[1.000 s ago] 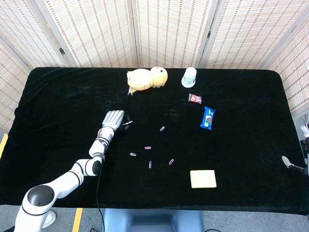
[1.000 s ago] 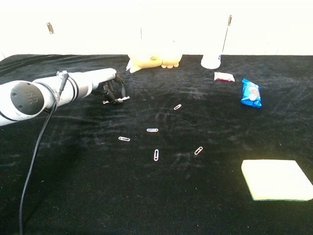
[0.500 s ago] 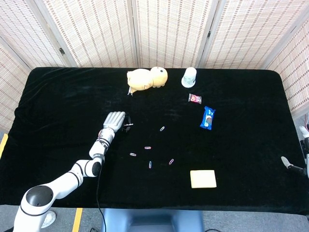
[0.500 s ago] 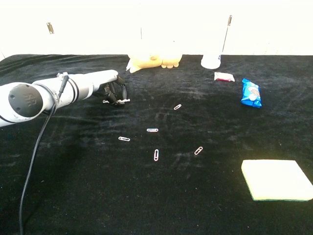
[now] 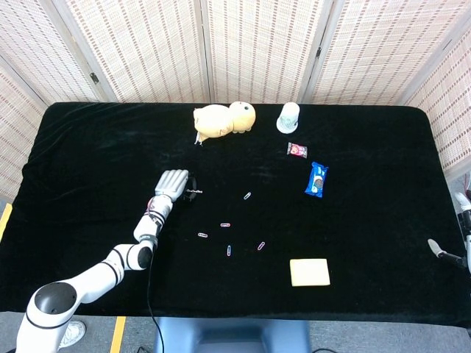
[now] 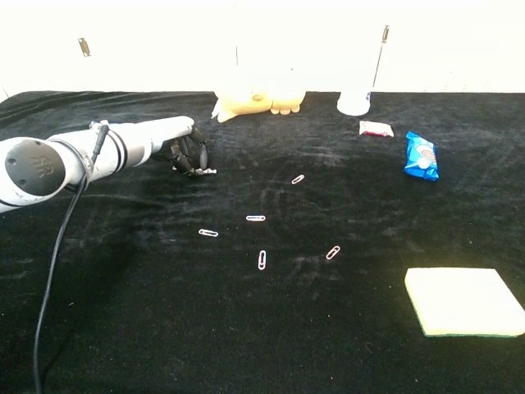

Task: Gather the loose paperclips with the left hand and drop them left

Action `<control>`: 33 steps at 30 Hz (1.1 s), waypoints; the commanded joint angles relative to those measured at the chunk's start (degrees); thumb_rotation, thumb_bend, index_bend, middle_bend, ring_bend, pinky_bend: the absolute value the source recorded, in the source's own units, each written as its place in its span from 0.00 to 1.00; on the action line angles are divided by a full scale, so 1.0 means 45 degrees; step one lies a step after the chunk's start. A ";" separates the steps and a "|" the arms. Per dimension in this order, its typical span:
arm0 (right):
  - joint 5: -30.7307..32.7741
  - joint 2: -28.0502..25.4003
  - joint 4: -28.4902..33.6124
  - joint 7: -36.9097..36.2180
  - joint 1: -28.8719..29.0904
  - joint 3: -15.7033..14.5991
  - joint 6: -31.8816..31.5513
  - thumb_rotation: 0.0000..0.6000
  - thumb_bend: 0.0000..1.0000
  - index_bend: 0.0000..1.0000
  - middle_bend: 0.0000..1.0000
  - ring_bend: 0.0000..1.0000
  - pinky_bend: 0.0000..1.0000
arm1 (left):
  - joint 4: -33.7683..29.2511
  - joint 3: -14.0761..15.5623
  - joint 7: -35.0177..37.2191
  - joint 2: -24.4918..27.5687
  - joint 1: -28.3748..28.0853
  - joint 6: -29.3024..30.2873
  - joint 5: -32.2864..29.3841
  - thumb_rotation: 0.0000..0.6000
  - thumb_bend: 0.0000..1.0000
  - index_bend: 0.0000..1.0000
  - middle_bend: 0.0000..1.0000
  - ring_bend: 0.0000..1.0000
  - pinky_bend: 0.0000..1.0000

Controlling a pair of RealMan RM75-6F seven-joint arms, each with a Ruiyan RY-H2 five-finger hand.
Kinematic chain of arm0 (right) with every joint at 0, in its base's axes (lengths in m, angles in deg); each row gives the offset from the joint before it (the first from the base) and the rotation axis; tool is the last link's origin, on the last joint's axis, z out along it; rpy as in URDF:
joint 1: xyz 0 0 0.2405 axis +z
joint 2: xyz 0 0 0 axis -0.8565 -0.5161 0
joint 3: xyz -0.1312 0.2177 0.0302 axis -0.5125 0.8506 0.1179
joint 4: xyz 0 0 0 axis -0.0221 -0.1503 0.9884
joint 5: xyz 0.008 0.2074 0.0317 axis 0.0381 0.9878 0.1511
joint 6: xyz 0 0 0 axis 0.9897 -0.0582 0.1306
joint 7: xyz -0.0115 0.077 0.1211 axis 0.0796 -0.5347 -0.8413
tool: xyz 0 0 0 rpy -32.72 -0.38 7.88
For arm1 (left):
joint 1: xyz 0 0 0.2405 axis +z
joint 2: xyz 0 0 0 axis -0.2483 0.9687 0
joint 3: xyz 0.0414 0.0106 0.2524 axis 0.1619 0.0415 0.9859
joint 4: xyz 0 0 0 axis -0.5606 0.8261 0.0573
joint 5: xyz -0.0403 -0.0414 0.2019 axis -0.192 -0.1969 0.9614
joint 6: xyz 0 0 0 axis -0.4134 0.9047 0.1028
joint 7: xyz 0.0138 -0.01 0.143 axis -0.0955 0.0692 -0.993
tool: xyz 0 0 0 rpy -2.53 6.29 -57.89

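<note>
From the head view I see my left robot hand (image 5: pixel 172 184) palm-down over the black surface (image 5: pixel 88 169), its fingers curled in, and a paperclip (image 5: pixel 195 193) pinched at the dark fingertips (image 6: pixel 194 158); the clip pokes out to the right of the hand as a thin pale sliver. In the chest view that same clip (image 6: pixel 210 171) shows just under the fingers, close to the cloth, though I cannot tell whether it touches it.

Five more paperclips lie loose on the surface, all right of and nearer than that hand. They are small wire loops, whitish with hints of pink and blue. One (image 5: pixel 248 195) sits farthest back. Another (image 5: pixel 225 224) lies level near the middle, one (image 5: pixel 202 235) left of it, one (image 5: pixel 229 250) stands lengthwise nearest the front, and one (image 5: pixel 260 245) lies slanted to the right. They are well apart from each other in a loose arc.

Of my right robot hand (image 5: pixel 449 254) only a pale-tipped dark finger and part of the white hand show at the right edge of the head view; I cannot tell how its fingers stand.

At the back of the surface lie a yellow plush toy (image 5: pixel 224 119) and a white cup (image 5: pixel 288 118). Near them lie a small pink packet (image 5: pixel 297 149) and a blue snack bag (image 5: pixel 317 179). A yellow sponge (image 5: pixel 309 272) sits at the front right.
</note>
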 commanded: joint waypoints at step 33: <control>0.0013 -0.0019 0.0001 -0.0017 0.0045 0.0009 0.0152 1.00 0.24 0.00 0.00 0.05 0.01 | 0.0206 0.0187 -0.0147 0.0021 -0.0034 -0.0524 -0.0078 1.00 0.46 0.55 1.00 1.00 1.00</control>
